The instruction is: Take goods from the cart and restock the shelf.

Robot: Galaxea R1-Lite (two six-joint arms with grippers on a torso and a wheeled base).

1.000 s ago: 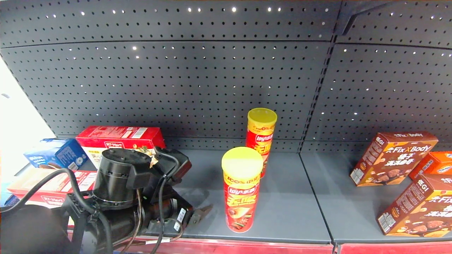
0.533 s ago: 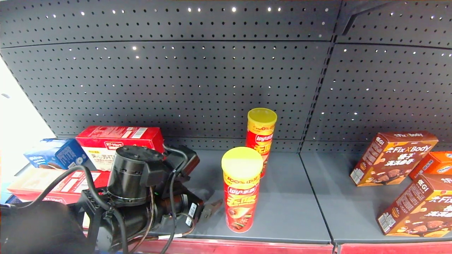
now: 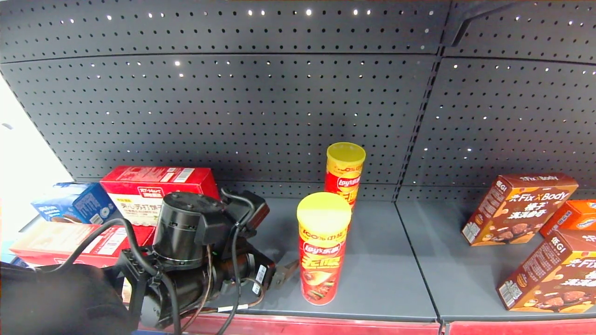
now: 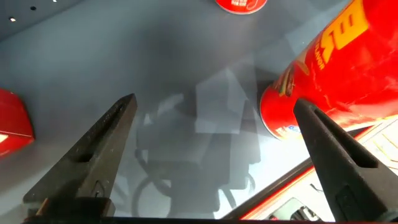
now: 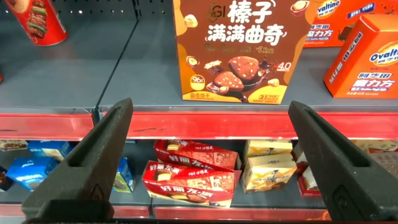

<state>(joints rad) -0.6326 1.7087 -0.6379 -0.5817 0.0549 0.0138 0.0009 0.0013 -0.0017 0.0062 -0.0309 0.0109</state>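
the left gripper (image 4: 214, 102) sits low over the shelf (image 3: 386, 274), jaws spread wide and holding nothing. the front chip can (image 3: 322, 251) stands upright near the shelf's front edge, just beside one finger; contact is likely. the rear chip can (image 3: 344, 170) stands behind it. probable step: pushing the front can to the right. keep the arm moving right and level. too hard a push could tip the can off the edge. the right gripper (image 5: 211, 106) is also released and empty.
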